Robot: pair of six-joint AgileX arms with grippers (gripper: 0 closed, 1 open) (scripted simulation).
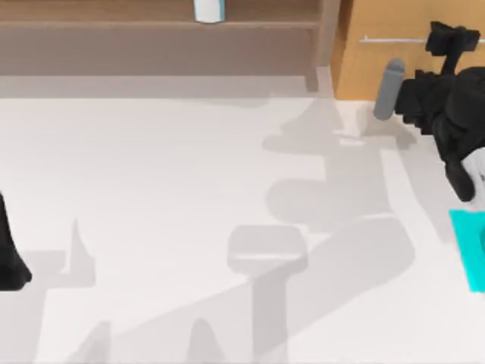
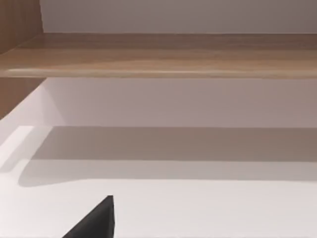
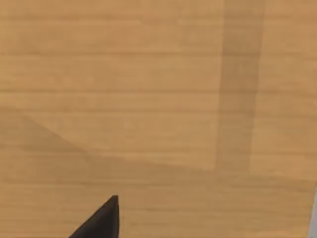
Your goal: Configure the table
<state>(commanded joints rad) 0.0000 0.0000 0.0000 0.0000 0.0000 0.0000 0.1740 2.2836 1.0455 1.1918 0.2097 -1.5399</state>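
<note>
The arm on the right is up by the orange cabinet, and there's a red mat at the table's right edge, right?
Not quite: the mat is turquoise, not red, as the top view shows. The right arm is indeed by the cabinet, at the table's right edge.

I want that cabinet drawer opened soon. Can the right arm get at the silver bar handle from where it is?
Probably yes. The right gripper hangs at the drawer cabinet front, close to the silver bar handle, and nothing appears to stand between them. The grey cylinder is up at the right arm.

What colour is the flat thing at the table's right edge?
Bright turquoise, lying on the white table; the top view shows it best.
</note>
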